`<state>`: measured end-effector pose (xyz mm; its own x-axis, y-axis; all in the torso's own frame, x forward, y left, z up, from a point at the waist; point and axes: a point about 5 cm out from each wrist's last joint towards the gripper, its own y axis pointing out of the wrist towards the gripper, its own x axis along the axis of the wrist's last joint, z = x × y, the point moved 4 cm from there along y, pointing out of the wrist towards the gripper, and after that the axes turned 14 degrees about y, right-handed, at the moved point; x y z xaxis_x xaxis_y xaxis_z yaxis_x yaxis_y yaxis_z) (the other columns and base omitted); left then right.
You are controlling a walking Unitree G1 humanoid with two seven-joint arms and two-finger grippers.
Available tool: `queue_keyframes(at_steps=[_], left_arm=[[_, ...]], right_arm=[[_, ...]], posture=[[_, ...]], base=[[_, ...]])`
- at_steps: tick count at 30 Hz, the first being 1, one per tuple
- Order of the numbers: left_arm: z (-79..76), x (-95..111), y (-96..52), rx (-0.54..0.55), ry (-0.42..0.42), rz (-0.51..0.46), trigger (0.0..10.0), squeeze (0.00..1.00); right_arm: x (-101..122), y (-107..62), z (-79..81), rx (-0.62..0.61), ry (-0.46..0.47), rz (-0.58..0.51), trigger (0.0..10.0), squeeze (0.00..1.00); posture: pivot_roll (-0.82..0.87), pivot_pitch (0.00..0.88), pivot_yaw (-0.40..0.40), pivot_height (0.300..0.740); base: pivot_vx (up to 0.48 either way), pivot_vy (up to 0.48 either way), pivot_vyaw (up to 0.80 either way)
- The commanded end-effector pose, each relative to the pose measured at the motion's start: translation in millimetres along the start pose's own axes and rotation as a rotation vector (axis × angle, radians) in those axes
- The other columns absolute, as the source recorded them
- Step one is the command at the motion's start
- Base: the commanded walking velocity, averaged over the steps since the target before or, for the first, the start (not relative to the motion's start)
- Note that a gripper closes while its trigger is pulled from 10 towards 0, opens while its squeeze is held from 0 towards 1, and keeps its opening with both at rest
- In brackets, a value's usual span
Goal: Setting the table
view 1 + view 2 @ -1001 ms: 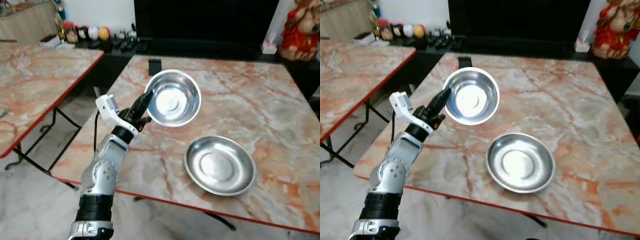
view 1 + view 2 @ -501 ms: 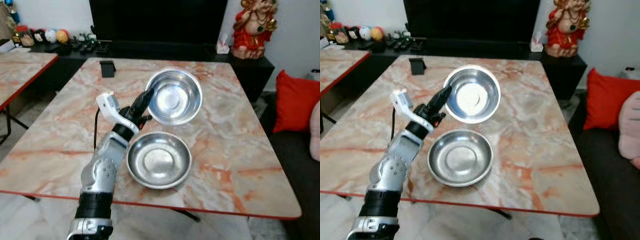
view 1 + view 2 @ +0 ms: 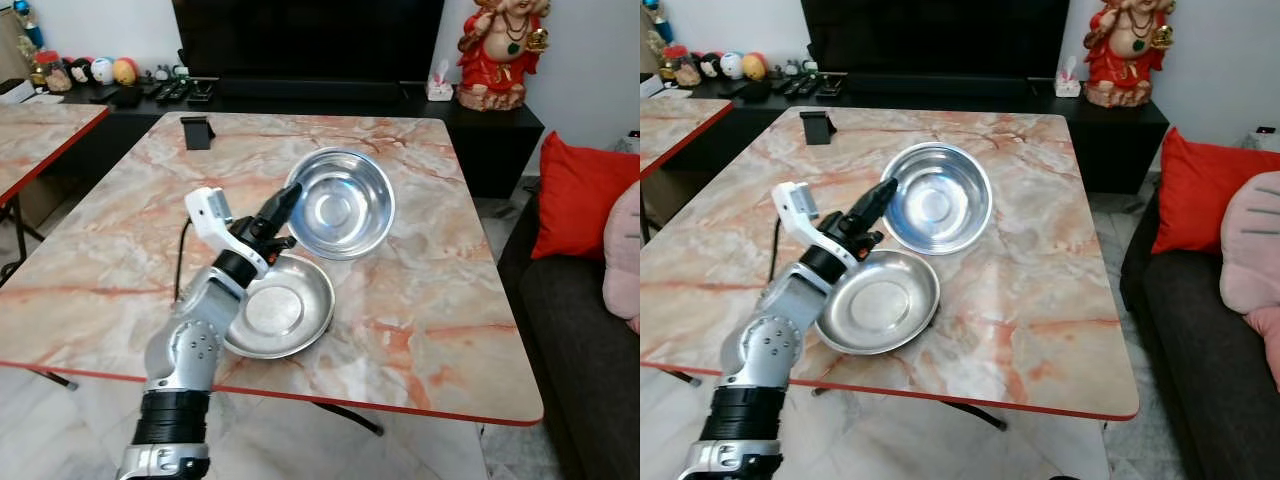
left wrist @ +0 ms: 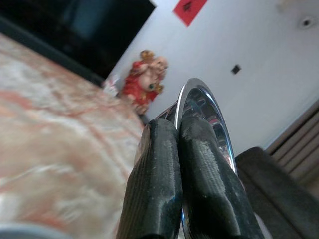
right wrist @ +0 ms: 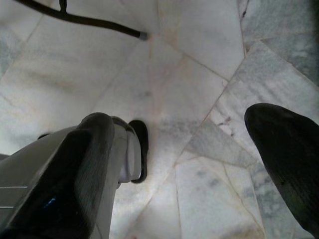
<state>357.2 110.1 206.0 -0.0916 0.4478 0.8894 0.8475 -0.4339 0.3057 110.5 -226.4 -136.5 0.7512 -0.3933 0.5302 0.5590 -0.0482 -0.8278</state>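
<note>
Bare marble table [image 3: 440, 300] right of the plate [image 3: 285, 315]; black stand [image 3: 197, 132] far corner.

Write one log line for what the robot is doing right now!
left gripper: shut on steel bowl rim, held above table | second steel bowl: on table near front edge | right gripper: open, idle over floor

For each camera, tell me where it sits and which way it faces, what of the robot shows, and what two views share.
Left eye view: on the head, facing forward and down at the marble table; the left arm shows, its left hand pinching the steel bowl above the steel plate.
Right eye view: beside it, same scene.
Left wrist view: along the shut fingers toward the red statue.
Right wrist view: down at the floor between the open right hand fingers.
Shared: bowl, statue.
</note>
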Motion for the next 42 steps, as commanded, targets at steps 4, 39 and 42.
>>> queue_keyframes(at_steps=[4,39,42], left_arm=[[-1.7,2,-5.8,-0.013,-0.012,0.034,10.0,0.00],[41.7,-22,-70.9,0.214,-0.025,0.305,10.0,0.00],[43.5,-26,-73.0,0.227,-0.025,0.327,10.0,0.00]], right_arm=[[-2,-0.3,0.6,0.004,-0.003,0.010,10.0,0.00],[-4,-0.4,-1.7,0.002,-0.017,0.035,10.0,0.00],[-4,-0.5,-2.3,-0.007,-0.001,0.029,10.0,0.00]], posture=[[0.02,0.000,-0.024,0.740],[0.04,0.000,-0.031,0.740],[0.04,0.000,-0.029,0.740]], base=[[0.000,0.000,0.00],[0.000,0.000,0.00],[0.000,0.000,0.00]])
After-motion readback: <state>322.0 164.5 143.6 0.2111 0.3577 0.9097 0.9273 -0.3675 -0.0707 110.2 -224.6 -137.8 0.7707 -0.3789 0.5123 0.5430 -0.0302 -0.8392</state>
